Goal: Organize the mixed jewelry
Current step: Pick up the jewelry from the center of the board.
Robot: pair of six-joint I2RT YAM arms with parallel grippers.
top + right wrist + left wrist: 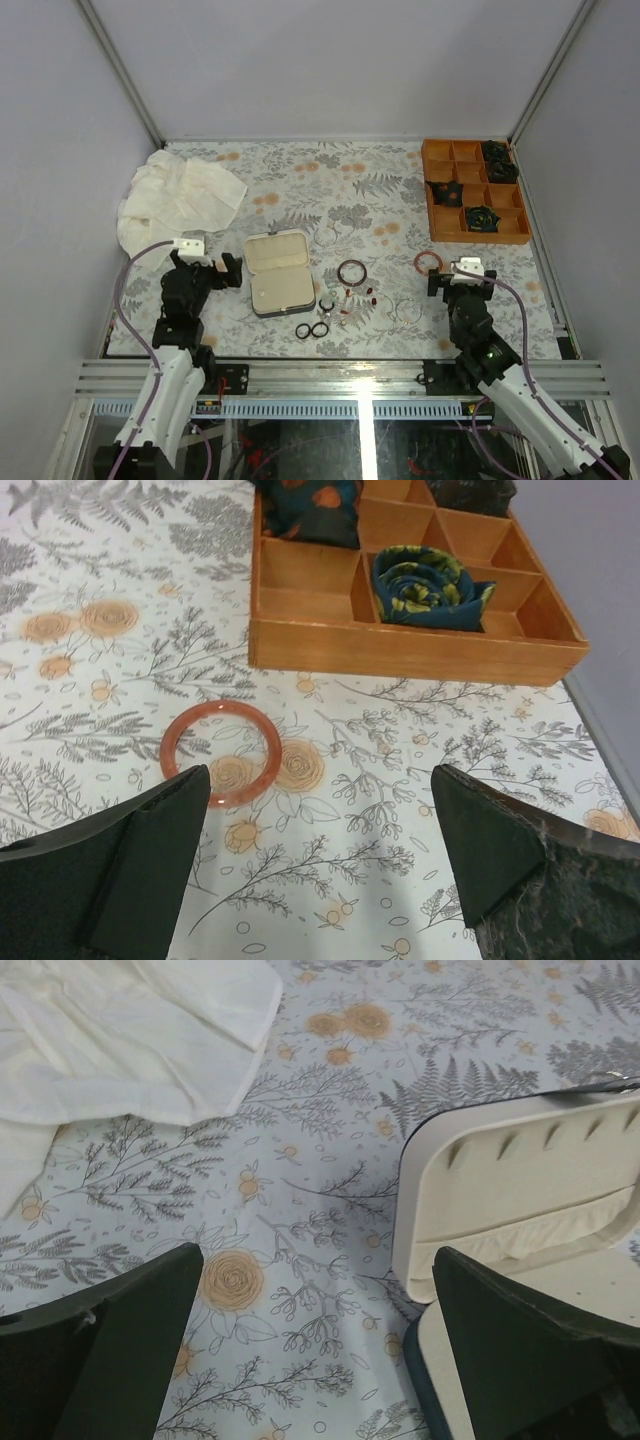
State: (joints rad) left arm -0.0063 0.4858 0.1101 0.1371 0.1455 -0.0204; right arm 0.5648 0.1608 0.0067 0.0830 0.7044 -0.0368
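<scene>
The jewelry lies loose on the floral cloth in the top view. A dark reddish-brown bangle (pixel 352 271) sits right of the open case. An orange-red bangle (pixel 428 262) lies just ahead-left of my right gripper (pixel 456 276) and also shows in the right wrist view (pixel 220 753), by the left fingertip. Two black rings (pixel 311 330), small red beads (pixel 370 295) and thin silver hoops (pixel 405 312) lie near the front. My right gripper (pixel 320 850) is open and empty. My left gripper (pixel 222 264) is open and empty in the left wrist view (pixel 318 1330), just left of the case.
The navy case with cream lining (pixel 279 272) lies open; its lid and edge show in the left wrist view (pixel 520 1190). An orange divided tray (pixel 462 236) with dark patterned cloths stands back right, also in the right wrist view (pixel 400 645). A crumpled white cloth (pixel 175 195) lies back left.
</scene>
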